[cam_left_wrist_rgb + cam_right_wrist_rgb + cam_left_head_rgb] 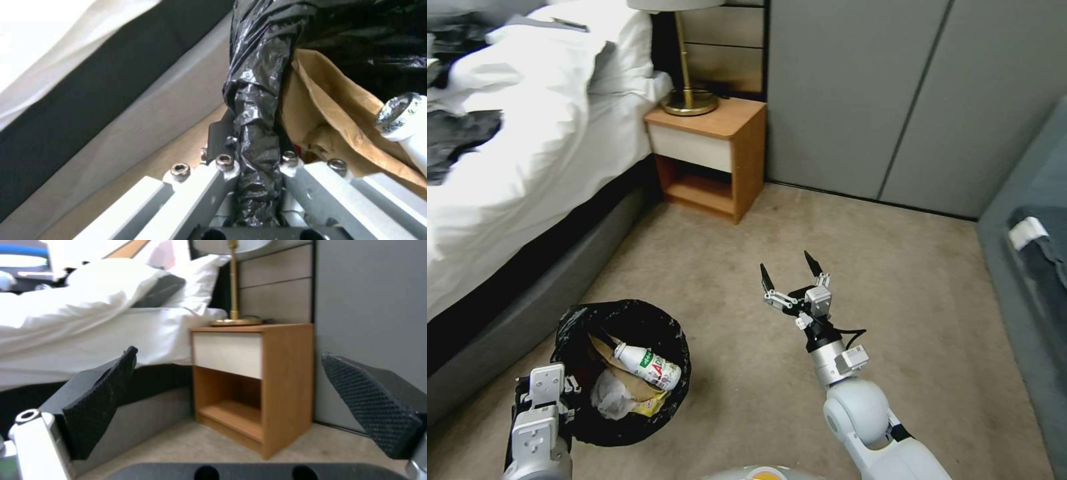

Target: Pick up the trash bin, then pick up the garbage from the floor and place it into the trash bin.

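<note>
The trash bin (627, 373) is showing a glossy black crinkled liner, with a brown paper bag (627, 373) and a white bottle (650, 365) bearing a green and red label inside it. The carpet (894, 320) is lying beige. The nightstand (710, 157) is showing orange-brown wood with a cream drawer front, and a brass lamp (687, 80) is gleaming on it. The bed (527, 133) is wearing white linen. The right gripper (790, 273) is showing black, diamond-textured fingers (369, 403) on silver metal.
</note>
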